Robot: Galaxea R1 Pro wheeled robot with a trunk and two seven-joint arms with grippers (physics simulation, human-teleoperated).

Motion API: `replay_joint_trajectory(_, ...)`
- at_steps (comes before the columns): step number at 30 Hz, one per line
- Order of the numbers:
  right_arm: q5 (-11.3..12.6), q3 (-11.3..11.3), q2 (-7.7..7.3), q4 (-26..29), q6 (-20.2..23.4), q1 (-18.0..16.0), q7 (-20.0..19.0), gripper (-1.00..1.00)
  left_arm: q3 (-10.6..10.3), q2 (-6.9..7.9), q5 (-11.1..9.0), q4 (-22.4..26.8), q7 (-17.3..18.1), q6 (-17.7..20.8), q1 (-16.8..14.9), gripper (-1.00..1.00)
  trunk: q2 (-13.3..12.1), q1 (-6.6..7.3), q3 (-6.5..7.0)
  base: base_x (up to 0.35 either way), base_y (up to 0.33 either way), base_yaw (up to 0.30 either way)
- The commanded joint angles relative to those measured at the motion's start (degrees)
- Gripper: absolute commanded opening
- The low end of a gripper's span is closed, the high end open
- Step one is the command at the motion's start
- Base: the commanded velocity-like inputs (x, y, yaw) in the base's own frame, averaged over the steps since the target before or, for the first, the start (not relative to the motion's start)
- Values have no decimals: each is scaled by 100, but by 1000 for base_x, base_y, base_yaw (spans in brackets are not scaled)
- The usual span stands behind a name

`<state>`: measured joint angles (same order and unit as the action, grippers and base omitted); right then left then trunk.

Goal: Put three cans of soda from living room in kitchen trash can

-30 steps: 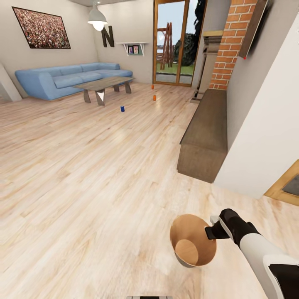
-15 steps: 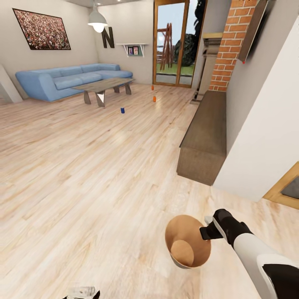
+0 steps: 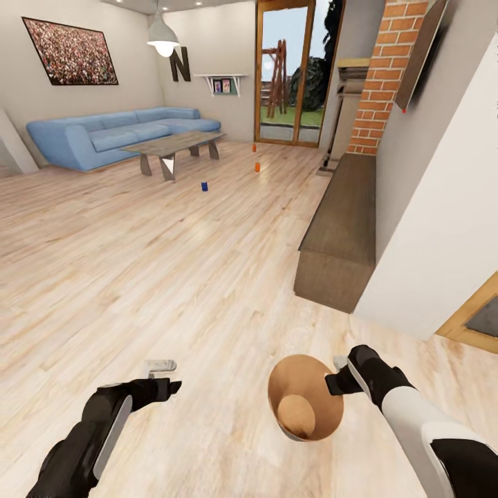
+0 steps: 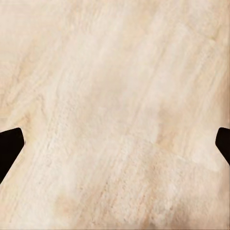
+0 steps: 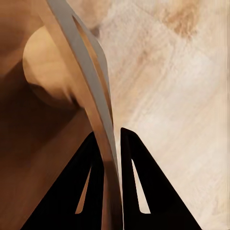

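Nearest the robot, the right end effector (image 3: 336, 373) was clamped on the rim of the tash can (image 3: 304, 408), one finger inside the wall and one outside, as the right wrist view showed with both dark fingers (image 5: 132, 182) pressed against the thin grey wall (image 5: 81, 72). The bin hung above the wood plank floor (image 3: 173, 290), its long axis tilted so that the open mouth faced up and toward the head camera, and its copper-brown inside and round bottom showed. Across from it, the left end effector (image 3: 160, 377) hovered over the floor, well apart from the bin; in the left wrist view its two fingertips (image 4: 9, 146) stood wide apart at the frame's edges, with bare planks between them.

Farther on, at the right, a low brown bench (image 3: 342, 228) ran along the white wall toward a brick column (image 3: 379, 76).

Far across the room the three cans stood upright on the floor, well apart from the bin: the blue can (image 3: 204, 185) nearest and just beside the coffee surface (image 3: 173, 143), an orange can (image 3: 257, 167) beyond it, and a second orange can (image 3: 254, 146) farthest, near the wood-framed glass doors (image 3: 290, 69). Behind the surface the light blue sofa (image 3: 117, 133) stood against the wall.
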<state>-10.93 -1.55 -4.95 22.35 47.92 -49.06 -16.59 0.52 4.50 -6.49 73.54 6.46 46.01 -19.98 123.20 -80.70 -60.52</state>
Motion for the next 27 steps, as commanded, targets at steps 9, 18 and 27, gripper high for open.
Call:
replay_joint_trajectory(9, 93, 4, 112, -11, 11, 1, -24, -100, 957, 9, -146, -1406, 133, -176, -104, 100, -362, 198, 162, 0, 0, 0)
replay_joint_trajectory(18, 76, 4, 58, -20, -453, 7, -29, -100, 959, 7, -149, -1497, 136, -231, -106, 100, -723, 396, 324, 0, 0, 0)
replay_joint_trajectory(27, 74, -182, -8, -36, -1213, 17, -89, -100, 955, 11, -119, -1585, 144, -400, -107, 100, -1084, 594, 485, 0, 0, 0)
